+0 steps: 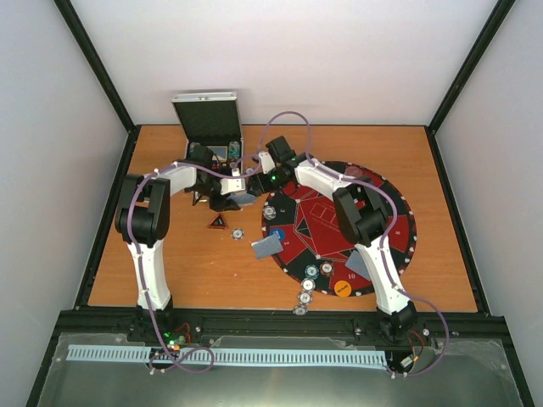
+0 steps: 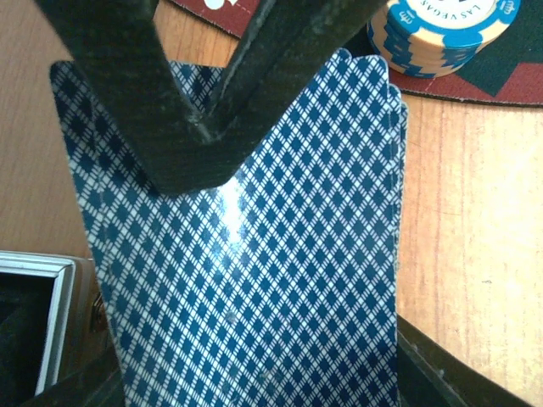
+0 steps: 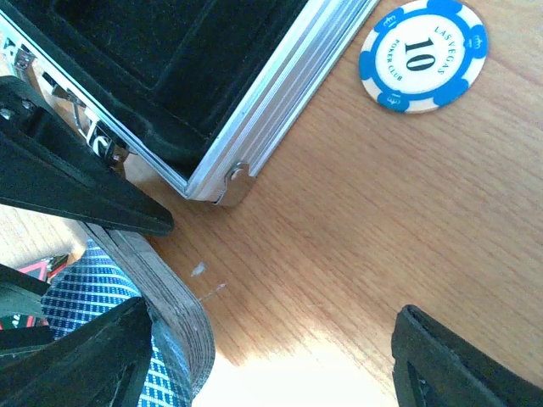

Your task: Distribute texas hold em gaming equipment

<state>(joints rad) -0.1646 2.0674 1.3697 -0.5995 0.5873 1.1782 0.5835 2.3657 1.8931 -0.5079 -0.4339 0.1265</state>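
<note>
While the top view looks straight down, the wooden counter (image 1: 195, 271) carries an open aluminium case (image 1: 206, 110) at its far edge, left of middle. A round red-and-black mat (image 1: 382, 212) lies toward the right edge.

The left pincer (image 1: 231, 201) sits mid-counter, just in front of the case, clamped on a deck of playing cards (image 1: 243, 199). The right pincer (image 1: 265, 161) is close by, at the case's near right corner.

Two loose cards (image 1: 265, 247) lie back up, one on the mat's left rim and one toward its near right. An orange marker disc (image 1: 342, 288) sits at the mat's near rim, a blue marker disc (image 1: 277, 235) beside the left card. Poker chips (image 1: 304, 298) are strung along the mat's near-left rim, some on bare wood.

Left wrist: the deck (image 2: 254, 280) is held between the fingers, blue diamond backs to the camera, top corners slightly stepped. A dark V-shaped bar (image 2: 195, 110) crosses its upper part; contact unclear. A stack of orange-and-blue chips (image 2: 441, 34) stands beyond, on the mat's edge.

Right wrist: the jaws stand wide apart over bare wood. The deck's edge (image 3: 174, 318) is just beside the left finger. A blue-and-white chip marked 10 (image 3: 422, 55) lies flat, apart from the case corner (image 3: 229, 178).
</note>
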